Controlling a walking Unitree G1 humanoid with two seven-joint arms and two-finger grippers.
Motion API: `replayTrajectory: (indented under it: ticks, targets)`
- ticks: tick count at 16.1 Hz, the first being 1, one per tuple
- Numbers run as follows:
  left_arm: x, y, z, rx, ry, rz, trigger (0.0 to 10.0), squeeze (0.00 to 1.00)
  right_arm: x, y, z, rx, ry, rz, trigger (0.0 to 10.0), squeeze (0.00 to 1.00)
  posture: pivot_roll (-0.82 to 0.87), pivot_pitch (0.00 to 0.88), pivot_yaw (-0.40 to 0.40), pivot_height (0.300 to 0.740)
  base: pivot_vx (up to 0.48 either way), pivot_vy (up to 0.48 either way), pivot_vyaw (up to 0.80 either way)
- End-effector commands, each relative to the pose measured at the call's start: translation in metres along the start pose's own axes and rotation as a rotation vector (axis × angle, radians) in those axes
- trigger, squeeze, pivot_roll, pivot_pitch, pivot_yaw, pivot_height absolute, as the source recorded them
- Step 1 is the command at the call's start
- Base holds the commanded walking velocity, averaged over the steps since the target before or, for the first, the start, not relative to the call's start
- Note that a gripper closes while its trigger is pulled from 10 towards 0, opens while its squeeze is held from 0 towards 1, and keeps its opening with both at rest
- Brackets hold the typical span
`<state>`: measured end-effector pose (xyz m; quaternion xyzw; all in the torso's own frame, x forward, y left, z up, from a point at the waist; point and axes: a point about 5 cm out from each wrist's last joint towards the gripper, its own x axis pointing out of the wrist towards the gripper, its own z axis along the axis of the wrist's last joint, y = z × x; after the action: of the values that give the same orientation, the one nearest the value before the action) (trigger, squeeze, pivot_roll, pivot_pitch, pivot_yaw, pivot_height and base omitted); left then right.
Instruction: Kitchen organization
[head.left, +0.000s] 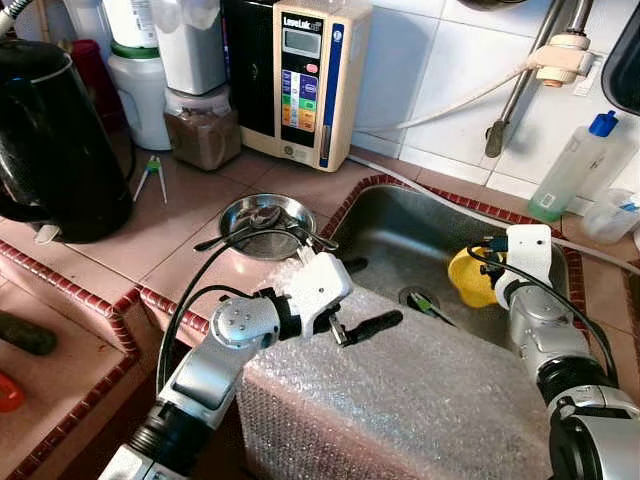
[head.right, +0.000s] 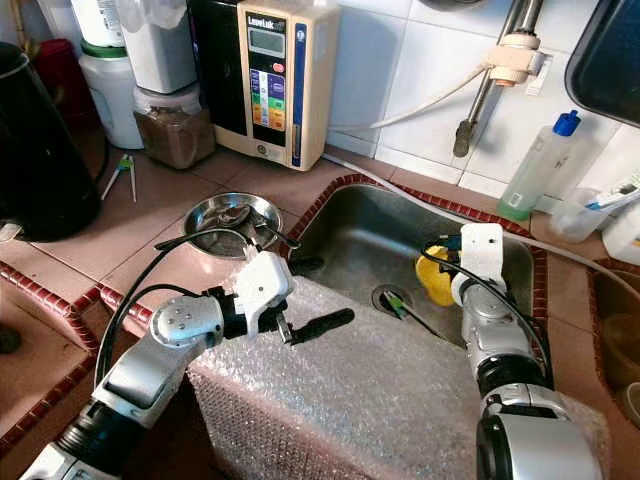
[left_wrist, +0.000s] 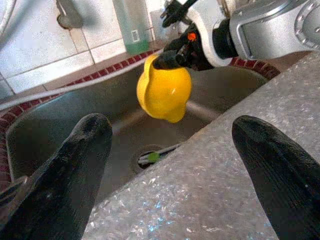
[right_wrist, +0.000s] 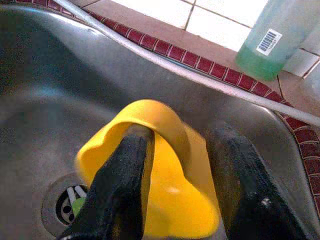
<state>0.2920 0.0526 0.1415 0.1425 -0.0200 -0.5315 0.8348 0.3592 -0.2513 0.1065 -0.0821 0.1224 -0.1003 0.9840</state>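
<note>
A yellow plastic cup (head.left: 466, 280) hangs tilted over the steel sink (head.left: 395, 235), above the drain (left_wrist: 150, 156). My right gripper (right_wrist: 179, 137) is open around the yellow cup's rim (right_wrist: 160, 117), one finger inside and one outside. My left gripper (head.left: 356, 329) stands open over a sheet of bubble wrap (head.left: 420, 390) that covers the sink's front edge, with nothing between its fingers (left_wrist: 82, 165). In the left wrist view the cup (left_wrist: 164, 90) sits ahead of that gripper, apart from it.
A small steel bowl (head.left: 265, 222) with utensils sits on the tiled counter left of the sink. A black kettle (head.left: 50, 140), jars and a water machine (head.left: 300, 80) line the back left. A green soap bottle (head.left: 570, 170) stands behind the sink's right side.
</note>
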Motion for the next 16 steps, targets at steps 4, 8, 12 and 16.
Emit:
replayTrajectory:
  ticks: [4,8,12,16]
  targets:
    - [0.002,0.004,0.004,0.032,-0.017,0.021,10.0,1.0,0.0,0.003,-0.002,0.019,0.004,0.029,10.0,1.0,0.16,0.0,-0.056,0.74,0.0,0.0,0.0]
    - [0.003,0.005,0.006,0.036,-0.027,0.039,10.0,1.0,-0.001,0.008,-0.004,-0.032,0.01,0.062,10.0,1.0,0.16,0.0,-0.058,0.74,0.0,0.0,0.0]
    - [0.004,0.007,0.006,0.042,-0.031,0.051,10.0,1.0,-0.002,0.019,-0.015,0.09,0.115,0.149,10.0,1.0,0.16,0.0,-0.059,0.74,0.0,0.0,0.0]
    - [0.003,0.018,0.011,0.041,-0.067,0.158,10.0,1.0,0.0,0.012,0.008,0.136,-0.037,0.146,10.0,1.0,0.16,0.0,-0.059,0.74,0.0,0.0,0.0]
